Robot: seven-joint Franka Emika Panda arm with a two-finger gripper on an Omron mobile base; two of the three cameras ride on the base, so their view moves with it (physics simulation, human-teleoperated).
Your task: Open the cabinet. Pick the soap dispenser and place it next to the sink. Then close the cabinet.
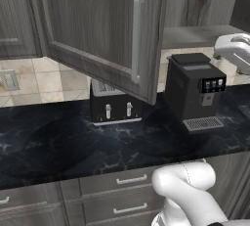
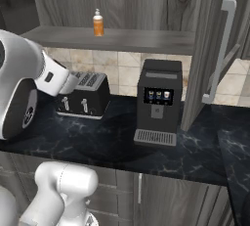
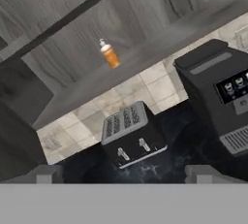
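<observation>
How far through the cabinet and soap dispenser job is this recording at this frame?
Done: the cabinet doors stand swung open. In hand: nothing yet; the gripper is open and faces the soap dispenser, which stands on the cabinet shelf. Left: pick it up, set it beside the sink, close the cabinet.

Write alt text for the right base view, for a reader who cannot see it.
An orange soap dispenser stands on the shelf of the open cabinet. Below, on the dark counter, sit a black toaster and a black coffee machine; the robot arm is at left.
</observation>
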